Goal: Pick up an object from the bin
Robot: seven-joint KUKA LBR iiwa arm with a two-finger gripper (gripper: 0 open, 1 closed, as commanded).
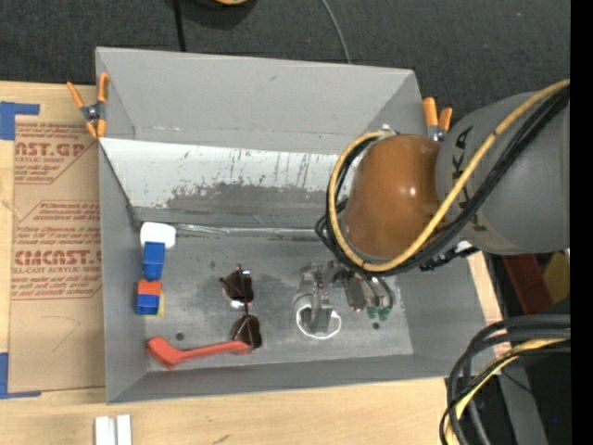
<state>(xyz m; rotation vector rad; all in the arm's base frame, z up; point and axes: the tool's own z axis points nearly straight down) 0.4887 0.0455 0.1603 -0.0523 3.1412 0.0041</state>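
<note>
My gripper (339, 297) hangs low over the right part of the bin floor, below the arm's brown dome. It is open, and nothing shows between its fingers. The left finger (321, 293) reaches down at a silvery ring-shaped thing (318, 323) lying on the floor just in front of it. The right finger (358, 293) stands beside a small green bit (376, 315). A pair of dark sunglasses (242, 306) lies folded open to the left of the ring, apart from the gripper.
A red-orange long-handled tool (193, 349) lies along the front left of the floor. A white block, a blue block and an orange-and-blue block (153, 267) stand in a row by the left wall. The sloped back wall rises behind.
</note>
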